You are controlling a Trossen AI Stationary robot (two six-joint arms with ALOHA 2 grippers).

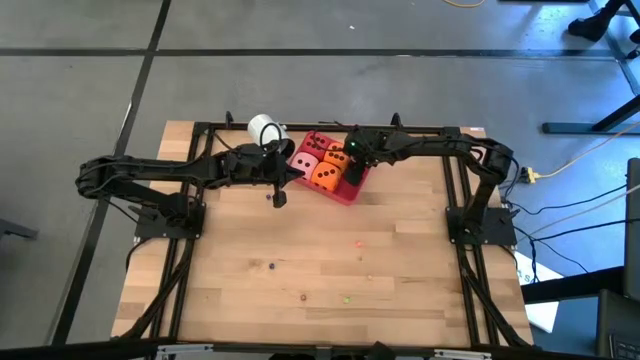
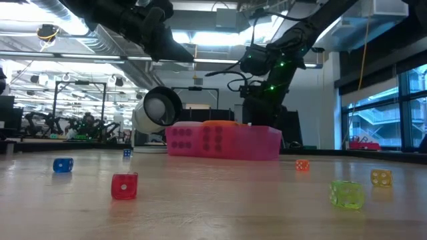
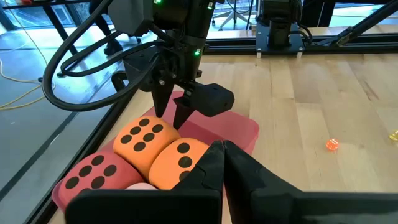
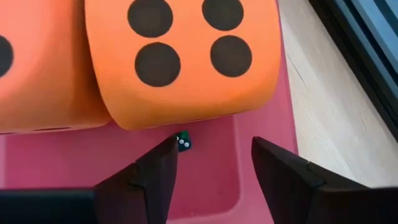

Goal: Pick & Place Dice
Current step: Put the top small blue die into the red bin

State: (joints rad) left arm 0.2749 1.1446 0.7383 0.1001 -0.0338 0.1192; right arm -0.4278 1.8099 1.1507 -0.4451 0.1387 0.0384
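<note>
Tray: a red-pink rectangular tray point(image 1: 345, 190) sits near the far edge of the wooden table point(image 1: 330, 270), between the 2 arms.
Dice: 4 soft dice lie packed together in the tray. The red die point(image 1: 320, 143) and the pink die point(image 1: 304, 162) are on the left-arm side; 1 orange die point(image 1: 324, 176) sits beside the pink one, and the other orange die point(image 3: 143, 138) lies next to it, under the right arm.
Right gripper: the right gripper point(image 4: 211, 165) hangs over the tray's free end, its fingers spread apart and empty. A tiny dark die point(image 4: 183, 143) lies on the tray floor just ahead of 1 fingertip, against the 6-pip orange face.
Left gripper: the left gripper point(image 3: 222, 149) is clenched with nothing between its fingers, hovering just beside the tray on the side nearest the pink die.
Cup: a white cup point(image 1: 265, 129) lies on its side to the left of the tray.
Small dice: several tiny translucent dice lie scattered on the table, among them a blue one point(image 2: 63, 165), a red one point(image 2: 124, 186) and a green one point(image 2: 347, 194).
</note>
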